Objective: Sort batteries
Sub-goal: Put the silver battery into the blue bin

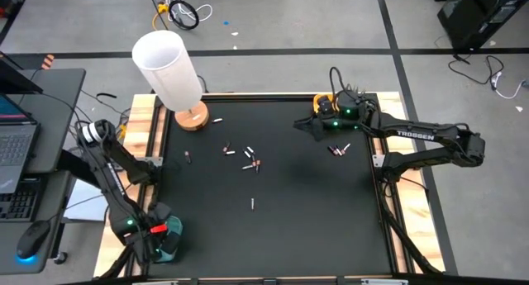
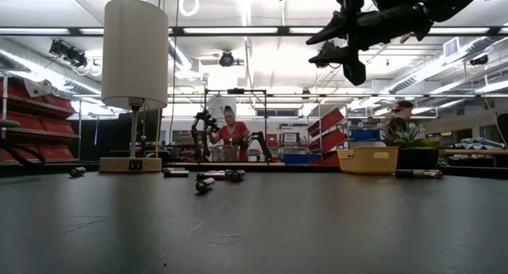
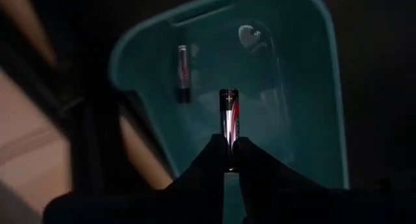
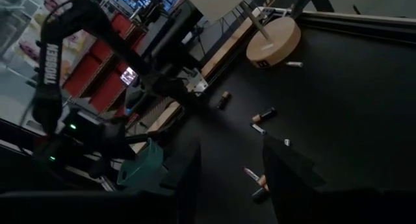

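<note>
Here, nearest the viewer in the high view, the left gripper point(image 1: 159, 235) hangs over the teal tray point(image 1: 171, 250) at the table's front left corner. Its fingers point(image 3: 208, 160) are pinched almost shut on a dark battery point(image 3: 230, 117) with a reddish band, held upright by its upper end so that it points down into the tray. That pose suits a drop: the battery sits directly above the open bin, and a small release should let it fall beside the one already lying inside point(image 3: 184, 73). Judging by this, the teal tray is where the dark, red-ended cells are collected.

Farther out, the black table point(image 1: 314, 219) carries the unsorted batteries: a lone one point(image 1: 252, 203) towards the middle, then a loose cluster point(image 1: 250, 160) beyond it, and a stray point(image 1: 188, 157) off to the left.

Farther still, the right gripper point(image 1: 307, 126) hovers above the mat with its fingers point(image 4: 188, 178) spread wide and nothing between them, close to a small group of batteries point(image 1: 337, 149) just beside it, probably poised for its next pick. The yellow tray point(image 1: 320, 101) stands behind it at the back edge, handy for that arm. The lamp point(image 1: 178, 78) occupies the far left corner, clear of both arms.
</note>
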`<state>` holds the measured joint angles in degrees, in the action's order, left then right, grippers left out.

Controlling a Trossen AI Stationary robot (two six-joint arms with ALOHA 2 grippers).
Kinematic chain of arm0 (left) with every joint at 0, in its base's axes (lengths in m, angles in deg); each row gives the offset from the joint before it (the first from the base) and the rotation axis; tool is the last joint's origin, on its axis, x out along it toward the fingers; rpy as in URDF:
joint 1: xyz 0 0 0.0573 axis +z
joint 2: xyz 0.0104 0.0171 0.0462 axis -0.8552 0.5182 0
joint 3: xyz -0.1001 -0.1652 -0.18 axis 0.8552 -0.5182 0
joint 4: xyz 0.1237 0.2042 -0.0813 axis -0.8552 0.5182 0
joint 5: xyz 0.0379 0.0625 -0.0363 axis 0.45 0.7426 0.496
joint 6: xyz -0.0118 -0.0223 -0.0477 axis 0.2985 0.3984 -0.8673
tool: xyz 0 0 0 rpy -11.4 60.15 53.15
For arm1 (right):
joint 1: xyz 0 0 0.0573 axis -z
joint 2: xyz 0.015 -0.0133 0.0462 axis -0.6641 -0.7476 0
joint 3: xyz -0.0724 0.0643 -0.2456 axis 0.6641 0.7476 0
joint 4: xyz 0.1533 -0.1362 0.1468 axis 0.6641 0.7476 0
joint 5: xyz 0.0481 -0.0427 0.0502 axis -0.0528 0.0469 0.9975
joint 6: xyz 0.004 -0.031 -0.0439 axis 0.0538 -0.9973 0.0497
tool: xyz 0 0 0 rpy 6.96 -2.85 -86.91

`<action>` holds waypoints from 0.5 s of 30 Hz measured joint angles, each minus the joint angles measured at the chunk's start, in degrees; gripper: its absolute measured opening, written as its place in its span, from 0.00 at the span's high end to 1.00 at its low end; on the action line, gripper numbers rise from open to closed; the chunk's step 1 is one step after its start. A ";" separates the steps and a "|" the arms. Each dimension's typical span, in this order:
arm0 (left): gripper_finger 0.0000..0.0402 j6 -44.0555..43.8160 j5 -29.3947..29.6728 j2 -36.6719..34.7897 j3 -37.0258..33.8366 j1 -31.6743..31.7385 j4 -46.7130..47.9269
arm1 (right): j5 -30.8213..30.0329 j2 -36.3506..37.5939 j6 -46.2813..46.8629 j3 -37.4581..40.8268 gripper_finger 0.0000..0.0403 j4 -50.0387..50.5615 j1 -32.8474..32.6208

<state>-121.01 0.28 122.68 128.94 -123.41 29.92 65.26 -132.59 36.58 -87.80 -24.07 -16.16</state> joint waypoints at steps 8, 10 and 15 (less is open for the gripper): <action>0.80 0.91 3.36 0.04 -5.06 0.88 -7.97 | 0.00 0.00 1.84 0.00 0.63 -1.81 0.02; 0.73 0.93 3.39 -0.08 -5.05 1.06 -8.12 | 0.00 0.00 1.84 0.00 0.63 -1.83 0.02; 0.58 0.99 2.03 -0.99 -3.52 1.25 -8.58 | 0.00 0.00 1.52 0.00 0.63 -1.81 0.76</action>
<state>-120.03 2.32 121.69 125.42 -122.16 21.34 65.26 -132.59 38.10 -87.80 -25.89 -15.40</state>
